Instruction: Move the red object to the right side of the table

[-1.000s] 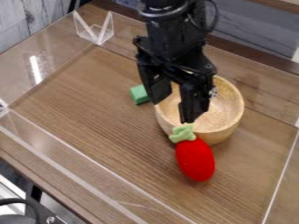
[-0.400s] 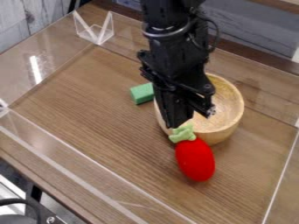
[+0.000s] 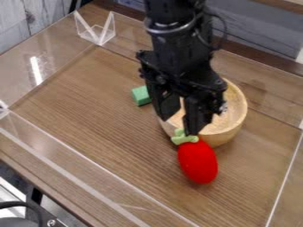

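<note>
A wooden bowl (image 3: 225,120) is sitting right of centre on the wood-grain surface (image 3: 95,115), and the black arm is standing directly in front of it, hiding much of its left rim and interior. A flat green block (image 3: 141,94) is lying just left of the bowl, half covered by the arm. At the back left, a small clear folded stand (image 3: 95,29) is resting near the low acrylic wall (image 3: 35,142) that is bordering the surface.

The red object (image 3: 198,162) is lying on the surface just in front of the bowl, its green leafy stem (image 3: 182,136) pointing up toward the bowl's near rim and seeming to touch it. The fingers (image 3: 190,113) are pointing steeply down just above the stem and the bowl's near edge, spread wide and holding nothing; the red object is lying free below them.

Compared with a second ago, the arm is standing in nearly the same place, the fingers are looking more spread, and the red object, bowl and block are lying where they were.

What can be seen of the bowl's inside is showing bare wood; the rest is being hidden by the arm.
</note>
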### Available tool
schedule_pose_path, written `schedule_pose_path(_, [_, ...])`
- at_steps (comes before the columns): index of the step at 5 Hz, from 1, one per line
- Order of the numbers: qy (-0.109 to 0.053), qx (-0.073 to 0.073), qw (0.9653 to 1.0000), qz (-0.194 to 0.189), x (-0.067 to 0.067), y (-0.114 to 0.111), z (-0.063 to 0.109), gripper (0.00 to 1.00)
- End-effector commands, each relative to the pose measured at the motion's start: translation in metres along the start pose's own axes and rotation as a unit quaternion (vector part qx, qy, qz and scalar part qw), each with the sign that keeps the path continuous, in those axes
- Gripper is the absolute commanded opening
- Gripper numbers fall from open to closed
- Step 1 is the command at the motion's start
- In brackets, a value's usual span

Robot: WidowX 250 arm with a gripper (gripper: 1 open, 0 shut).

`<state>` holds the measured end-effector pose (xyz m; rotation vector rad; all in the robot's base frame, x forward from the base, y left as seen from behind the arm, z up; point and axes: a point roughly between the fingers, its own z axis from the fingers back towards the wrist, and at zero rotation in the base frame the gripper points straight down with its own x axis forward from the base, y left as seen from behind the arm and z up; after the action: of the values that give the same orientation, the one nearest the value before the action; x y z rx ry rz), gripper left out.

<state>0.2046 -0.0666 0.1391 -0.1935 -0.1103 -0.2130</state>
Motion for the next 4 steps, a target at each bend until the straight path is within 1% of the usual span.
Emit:
schedule_pose_path(1, [-0.027,-0.001,0.9995,-0.015,0.003,0.002,0.019,1.0])
schedule_pose_path(2, [-0.033,0.001,0.9992,-0.022,-0.001,0.009,0.025,1.0])
schedule_pose_path(3, [-0.044,0.011,0.9989,-0.015,0.006,0.022,0.034,1.0])
schedule_pose_path(4, [-0.052,0.02,0.9984,-0.011,0.011,0.033,0.042,0.0])
